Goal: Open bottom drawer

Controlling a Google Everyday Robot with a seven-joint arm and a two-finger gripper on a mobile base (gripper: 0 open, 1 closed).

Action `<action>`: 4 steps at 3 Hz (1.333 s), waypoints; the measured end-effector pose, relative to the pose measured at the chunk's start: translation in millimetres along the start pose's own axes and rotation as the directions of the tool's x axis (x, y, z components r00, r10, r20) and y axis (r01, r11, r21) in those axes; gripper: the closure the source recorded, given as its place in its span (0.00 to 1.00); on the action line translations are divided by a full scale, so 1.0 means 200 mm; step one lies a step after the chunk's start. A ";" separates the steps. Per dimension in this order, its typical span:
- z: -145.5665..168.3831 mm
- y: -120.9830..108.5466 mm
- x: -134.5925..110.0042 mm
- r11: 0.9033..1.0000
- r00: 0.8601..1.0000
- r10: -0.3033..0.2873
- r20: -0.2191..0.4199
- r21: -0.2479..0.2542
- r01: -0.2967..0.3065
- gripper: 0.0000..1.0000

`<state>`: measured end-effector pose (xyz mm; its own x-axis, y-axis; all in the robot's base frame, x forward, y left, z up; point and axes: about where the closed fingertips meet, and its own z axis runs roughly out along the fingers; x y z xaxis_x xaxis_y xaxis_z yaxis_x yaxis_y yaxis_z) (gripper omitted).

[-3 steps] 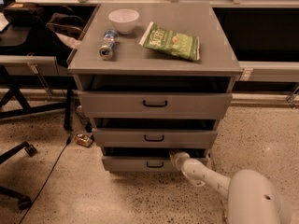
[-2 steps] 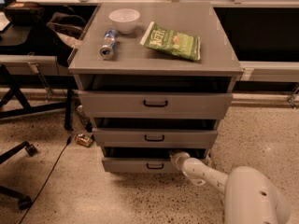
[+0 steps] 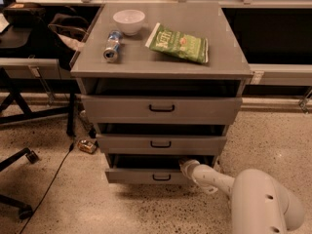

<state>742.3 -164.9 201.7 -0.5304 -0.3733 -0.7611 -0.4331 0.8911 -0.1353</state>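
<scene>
The grey cabinet [image 3: 161,62] has three drawers. Its bottom drawer [image 3: 141,175] is the lowest and shortest front, with a small black bar handle [image 3: 161,178], and it stands pulled out a little with a dark gap above it. My white arm reaches in from the lower right. My gripper [image 3: 185,165] is at the top right edge of the bottom drawer's front, tucked under the middle drawer [image 3: 161,144].
On the cabinet top lie a white bowl [image 3: 129,21], a tipped can [image 3: 112,46] and a green chip bag [image 3: 179,43]. A small can [image 3: 87,146] and a black cable lie on the speckled floor at left, near chair legs [image 3: 19,155]. The top drawer [image 3: 161,109] also sits slightly out.
</scene>
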 end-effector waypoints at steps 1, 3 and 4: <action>-0.09 -0.02 0.13 0.999 0.997 0.038 -0.069 -0.028 -0.040 1.00; -0.27 0.00 0.29 0.990 0.980 0.097 -0.172 -0.089 -0.113 1.00; -0.28 0.00 0.29 0.990 0.980 0.097 -0.174 -0.088 -0.114 1.00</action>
<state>670.2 -201.5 192.9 -0.6887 -0.3238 -0.6487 -0.4324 0.9016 0.0090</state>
